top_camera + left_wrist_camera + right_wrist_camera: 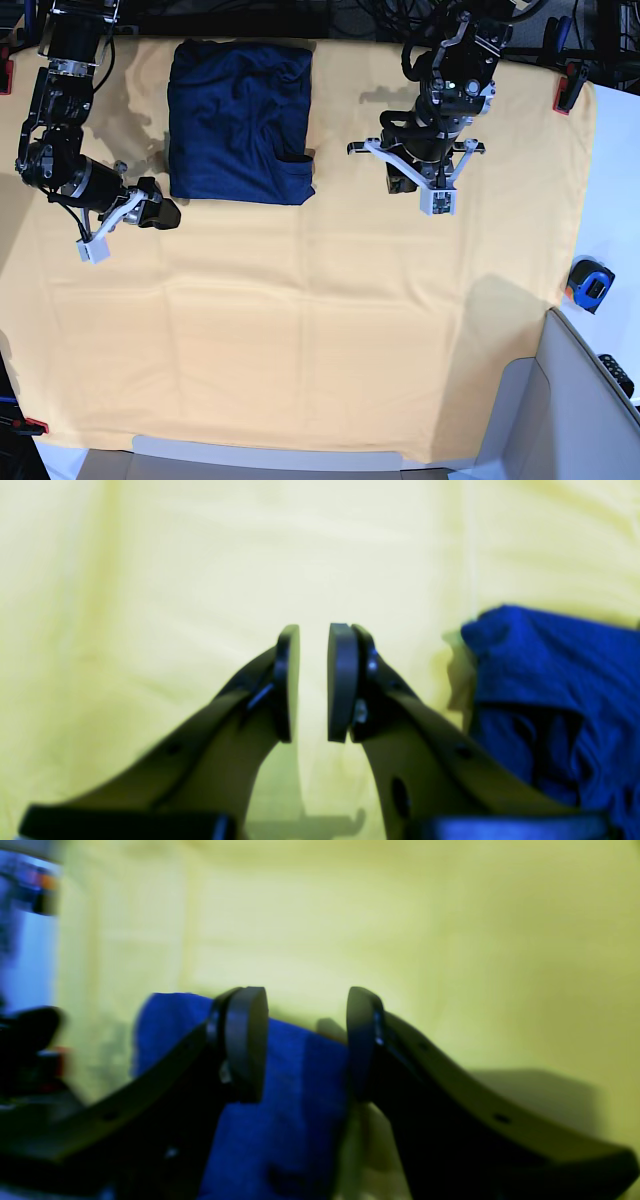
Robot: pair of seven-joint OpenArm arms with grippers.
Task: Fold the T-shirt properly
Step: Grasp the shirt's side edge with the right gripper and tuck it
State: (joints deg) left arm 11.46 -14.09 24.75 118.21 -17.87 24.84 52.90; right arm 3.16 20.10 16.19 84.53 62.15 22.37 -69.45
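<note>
The T-shirt [240, 120] lies folded into a compact dark navy rectangle on the yellow-orange cloth [320, 330] that covers the desk, near the far edge and toward the left of the base view, with a few soft creases across its top and a small overlapping flap at its lower right corner. The right end effector [165, 214] sits just beside the shirt's lower left corner in the base view, well above the cloth; its wrist view shows the two dark pads standing clearly apart with a moderate gap, nothing between them, and the blue fabric [295, 1100] lying beyond and below the opening rather than pinched in it. The left end effector [412, 182] hangs over bare cloth to the right of the shirt in the base view, well apart from it; its wrist view shows the pads [342, 680] parted by only a narrow slit, empty, with the rumpled blue edge of the shirt [550, 690] off to the side and pale cloth [200, 555] ahead. A blue and orange tape measure [588, 284] rests off the cloth at the right edge of the base view
</note>
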